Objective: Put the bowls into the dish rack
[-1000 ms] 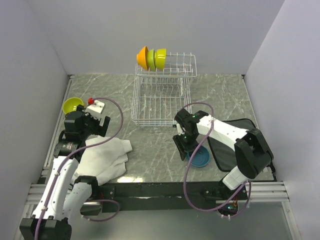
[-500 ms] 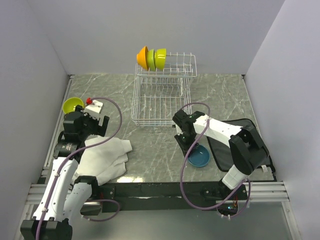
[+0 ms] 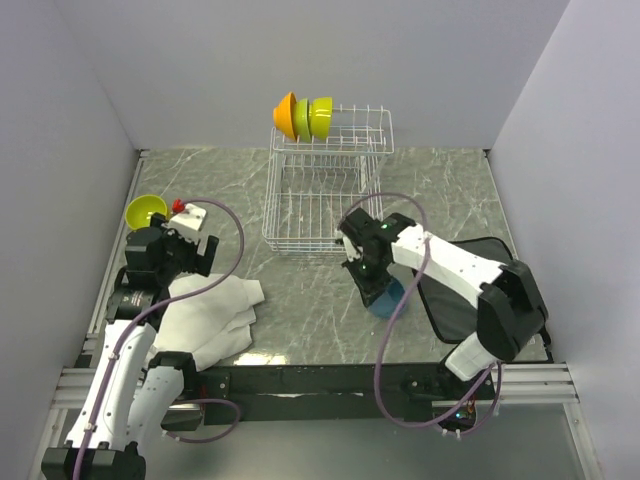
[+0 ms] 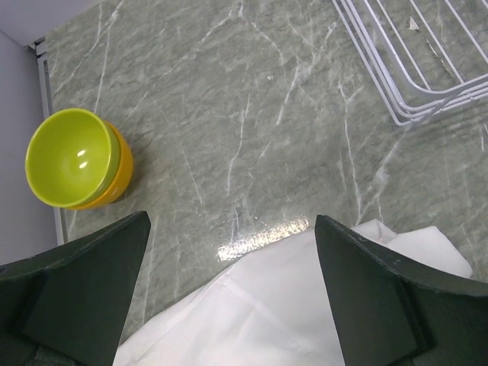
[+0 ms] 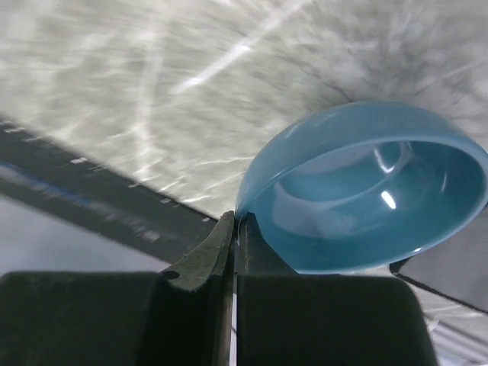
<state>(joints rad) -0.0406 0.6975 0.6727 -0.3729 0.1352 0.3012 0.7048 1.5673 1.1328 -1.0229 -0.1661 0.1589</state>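
Observation:
My right gripper [image 5: 238, 223] is shut on the rim of a blue bowl [image 5: 366, 191], which hangs tilted just above the table. From above, that blue bowl [image 3: 385, 295] shows under the right gripper [image 3: 368, 278], in front of the white wire dish rack [image 3: 320, 200]. An orange and two lime bowls [image 3: 303, 117] stand on edge in the rack's raised tier. A lime bowl nested in an orange one [image 4: 76, 158] sits at the far left, also visible from above [image 3: 146, 209]. My left gripper [image 4: 232, 252] is open, hovering over a white cloth [image 4: 305, 305].
A white cloth [image 3: 210, 315] lies at the front left. A dark mat [image 3: 470, 280] lies at the right under the right arm. A small white block with a red knob [image 3: 188, 210] is mounted on my left wrist, near the nested bowls. Grey walls close in three sides.
The right gripper closed on the blue bowl's rim and lifted it, tilting it and shifting it slightly left. The left arm barely moved.

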